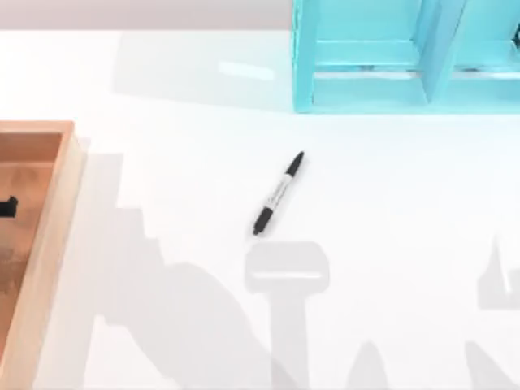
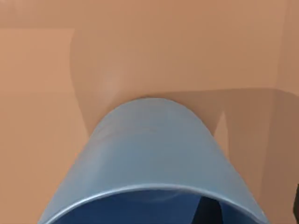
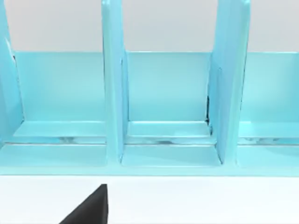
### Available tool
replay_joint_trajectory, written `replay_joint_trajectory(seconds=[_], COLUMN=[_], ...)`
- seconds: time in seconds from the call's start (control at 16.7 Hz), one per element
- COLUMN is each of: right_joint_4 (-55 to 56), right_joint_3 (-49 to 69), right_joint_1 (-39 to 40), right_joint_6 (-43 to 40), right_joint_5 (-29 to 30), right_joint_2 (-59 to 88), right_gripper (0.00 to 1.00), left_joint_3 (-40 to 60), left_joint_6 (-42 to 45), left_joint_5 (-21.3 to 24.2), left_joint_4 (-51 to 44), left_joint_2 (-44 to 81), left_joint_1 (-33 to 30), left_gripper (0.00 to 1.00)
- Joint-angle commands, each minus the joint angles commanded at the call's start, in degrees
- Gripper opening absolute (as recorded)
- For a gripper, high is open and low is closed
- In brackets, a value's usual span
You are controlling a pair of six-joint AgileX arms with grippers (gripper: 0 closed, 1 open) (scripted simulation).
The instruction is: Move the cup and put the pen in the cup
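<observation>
Pen lies loose mid-table; my left wrist view sits close over the cup against wooden tray; can't tell either jaws' state.

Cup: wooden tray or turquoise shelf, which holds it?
The wooden tray, table's left: the cup sits against brown wood, not the turquoise shelf.

Pen lies mid-table, slanted. Shelf unit stands far right, behind pen. Wooden tray at left edge. Cup over tray floor.
</observation>
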Motion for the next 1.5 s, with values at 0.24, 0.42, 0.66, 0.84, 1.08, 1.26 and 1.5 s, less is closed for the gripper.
replay_joint_trajectory(seconds=[0.24,0.42,0.66,0.84,1.08,1.26,1.5], right_joint_4=[0.0,0.0,0.0,0.0,0.0,0.0,0.0], right_joint_3=[0.0,0.0,0.0,0.0,0.0,0.0,0.0], right_joint_1=[0.0,0.0,0.0,0.0,0.0,0.0,0.0], right_joint_6=[0.0,0.0,0.0,0.0,0.0,0.0,0.0], right_joint_5=[0.0,0.0,0.0,0.0,0.0,0.0,0.0], right_joint_2=[0.0,0.0,0.0,0.0,0.0,0.0,0.0], right_gripper=[1.0,1.0,1.0,1.0,1.0,1.0,1.0], left_joint_3=[0.0,0.0,0.03,1.86,9.51,15.11,21.82], left_joint_6=[0.0,0.0,0.02,-1.64,-8.05,-13.78,-20.6], left_joint_5=[0.0,0.0,0.02,-0.25,-0.84,-0.71,-0.14], left_joint_4=[0.0,0.0,-0.02,0.21,-3.37,-11.36,-23.69], left_joint_2=[0.0,0.0,-0.09,-0.64,-1.16,-1.18,-1.76], left_joint_1=[0.0,0.0,-0.08,0.21,-1.59,-6.26,-15.66], left_gripper=[0.0,0.0,0.0,0.0,0.0,0.0,0.0])
